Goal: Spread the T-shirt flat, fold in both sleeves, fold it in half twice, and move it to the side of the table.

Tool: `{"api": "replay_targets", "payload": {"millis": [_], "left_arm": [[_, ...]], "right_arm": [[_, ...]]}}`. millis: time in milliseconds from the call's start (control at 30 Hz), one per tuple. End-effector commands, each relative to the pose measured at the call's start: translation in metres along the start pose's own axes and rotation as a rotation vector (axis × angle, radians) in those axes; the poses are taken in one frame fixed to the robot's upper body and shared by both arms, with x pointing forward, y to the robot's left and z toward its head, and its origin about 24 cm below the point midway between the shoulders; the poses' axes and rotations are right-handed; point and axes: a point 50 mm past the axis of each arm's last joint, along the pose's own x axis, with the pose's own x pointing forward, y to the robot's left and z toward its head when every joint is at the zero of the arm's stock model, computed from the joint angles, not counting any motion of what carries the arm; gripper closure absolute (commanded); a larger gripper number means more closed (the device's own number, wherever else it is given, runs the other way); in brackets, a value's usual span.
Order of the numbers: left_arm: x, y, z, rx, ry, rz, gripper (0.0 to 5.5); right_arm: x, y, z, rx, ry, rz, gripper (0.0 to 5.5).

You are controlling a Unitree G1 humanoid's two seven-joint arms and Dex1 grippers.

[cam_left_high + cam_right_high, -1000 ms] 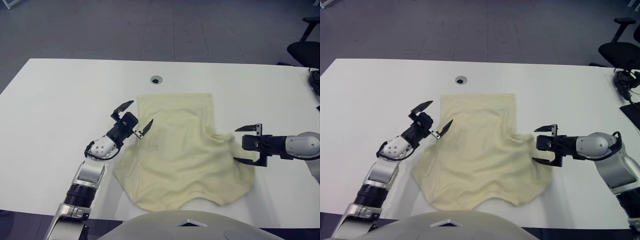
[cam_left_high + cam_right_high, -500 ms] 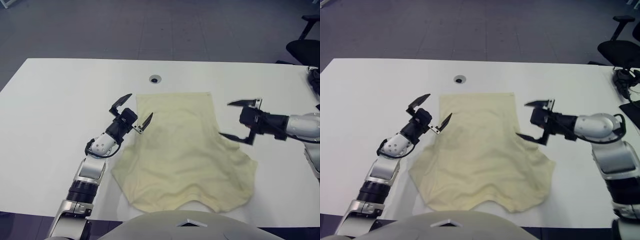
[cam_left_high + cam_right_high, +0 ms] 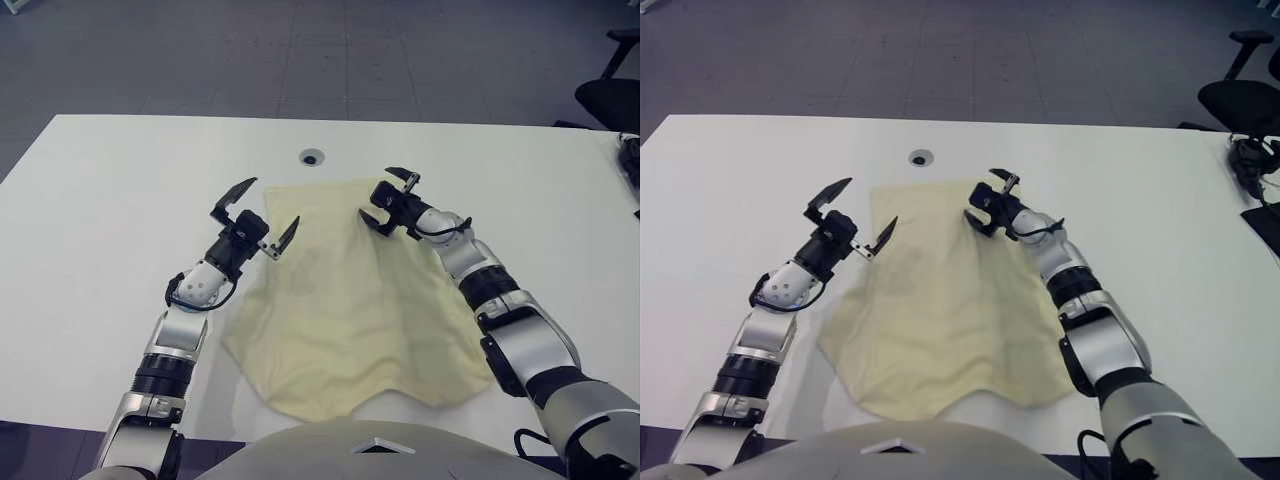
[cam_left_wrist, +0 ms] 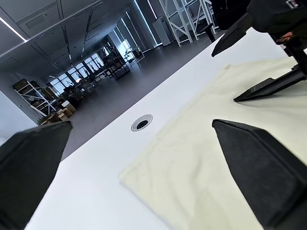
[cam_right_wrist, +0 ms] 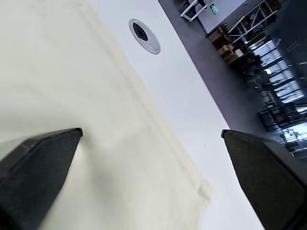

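Observation:
A pale yellow T-shirt (image 3: 345, 300) lies rumpled on the white table (image 3: 120, 200), its straight edge on the far side and a wavy edge nearest me. My left gripper (image 3: 258, 210) hovers open just above the shirt's far left corner. My right gripper (image 3: 386, 197) is open too, low over the far edge of the shirt near its right corner. The right wrist view looks down on the shirt's hemmed edge (image 5: 158, 139) between that gripper's fingers (image 5: 33, 158). The left wrist view has the shirt's corner (image 4: 144, 172) and the right gripper (image 4: 261, 57) beyond it.
A round cable hole (image 3: 312, 158) sits in the table just beyond the shirt. A black office chair (image 3: 610, 100) stands off the table's far right, with dark items (image 3: 631, 160) at the right edge. Bare table surface spreads to the left and right of the shirt.
My right gripper swung from the shirt's right side, left and away from me, to its far edge, staying open. The left gripper edged slightly farther away. The shirt's right side lies flatter.

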Motion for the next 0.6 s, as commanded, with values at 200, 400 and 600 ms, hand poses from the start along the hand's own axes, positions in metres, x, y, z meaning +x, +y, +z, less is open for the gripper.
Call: {"api": "replay_targets", "payload": {"millis": [200, 400, 600], "left_arm": [[-0.017, 0.014, 0.004, 0.144, 0.012, 0.065, 0.1], [-0.02, 0.021, 0.006, 0.173, 0.005, 0.091, 0.1], [-0.028, 0.023, 0.007, 0.17, -0.004, 0.008, 0.1]], "right_arm": [[-0.002, 0.02, -0.029, 0.026, 0.114, -0.04, 0.11], [-0.005, 0.017, -0.031, 0.07, 0.1, -0.044, 0.11], [-0.009, 0.006, -0.032, 0.139, 0.069, -0.071, 0.11]]}}
